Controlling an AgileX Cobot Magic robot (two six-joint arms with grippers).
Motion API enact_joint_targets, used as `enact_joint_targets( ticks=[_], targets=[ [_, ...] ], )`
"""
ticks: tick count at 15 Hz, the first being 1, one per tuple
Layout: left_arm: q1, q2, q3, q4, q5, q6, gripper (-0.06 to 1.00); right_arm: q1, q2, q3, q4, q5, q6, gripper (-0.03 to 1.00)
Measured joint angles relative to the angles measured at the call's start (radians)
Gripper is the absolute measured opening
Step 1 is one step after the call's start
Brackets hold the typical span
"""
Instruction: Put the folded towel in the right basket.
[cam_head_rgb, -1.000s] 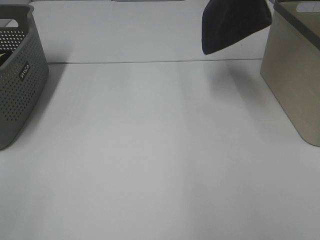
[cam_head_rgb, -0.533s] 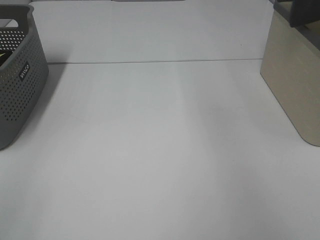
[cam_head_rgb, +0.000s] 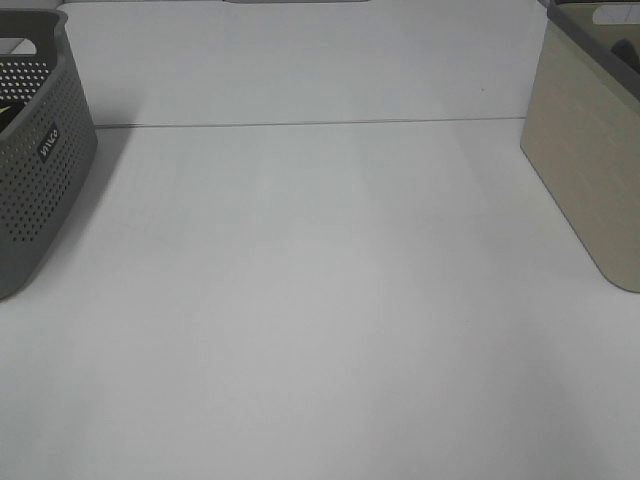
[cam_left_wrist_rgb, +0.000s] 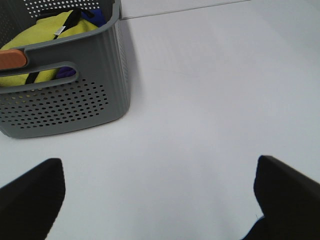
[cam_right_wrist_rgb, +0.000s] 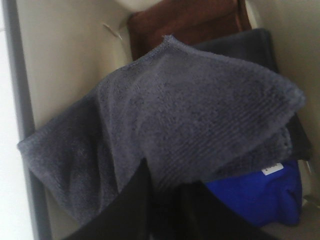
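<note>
The folded dark grey towel hangs from my right gripper, which is shut on its lower edge. It hangs inside the beige right basket, above what lies in it. In the exterior view only the basket's side and a dark bit of the towel or gripper show at the right edge; the rest of the towel and both arms is out of that view. My left gripper is open and empty above the table, near the grey left basket.
The right basket holds a brown towel and a blue cloth. The perforated grey left basket holds a yellow cloth. A seam crosses the white table between the baskets.
One second ago the towel hung in the exterior view left of the right basket. It has moved right, over the rim, almost out of that view and into the basket.
</note>
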Motion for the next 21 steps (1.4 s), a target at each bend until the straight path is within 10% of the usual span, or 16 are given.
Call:
enact_joint_targets(
  ticks=[4, 21],
  targets=[
    [0.000, 0.000, 0.000, 0.000, 0.000, 0.000, 0.98, 0.000, 0.066, 0.004, 0.002, -0.020, 0.024, 0.63],
    [0.000, 0.000, 0.000, 0.000, 0.000, 0.000, 0.98, 0.290, -0.258, 0.102, 0.049, 0.098, -0.001, 0.69]
  ],
)
